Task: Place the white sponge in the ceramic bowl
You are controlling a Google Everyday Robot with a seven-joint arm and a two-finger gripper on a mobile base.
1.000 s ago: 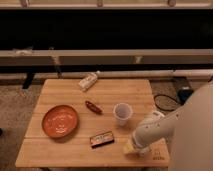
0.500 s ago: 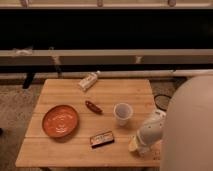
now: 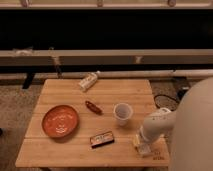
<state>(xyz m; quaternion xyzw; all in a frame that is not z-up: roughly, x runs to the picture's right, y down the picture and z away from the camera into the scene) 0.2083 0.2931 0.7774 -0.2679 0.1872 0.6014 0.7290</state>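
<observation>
The wooden table carries the orange ceramic bowl at its left, empty as far as shows, and a paper cup near the middle (upright, mouth up). The gripper is down at the front right corner, right over the white sponge. Whether it grips the sponge I cannot tell, so by my judgement the carry across and the drop remain.
</observation>
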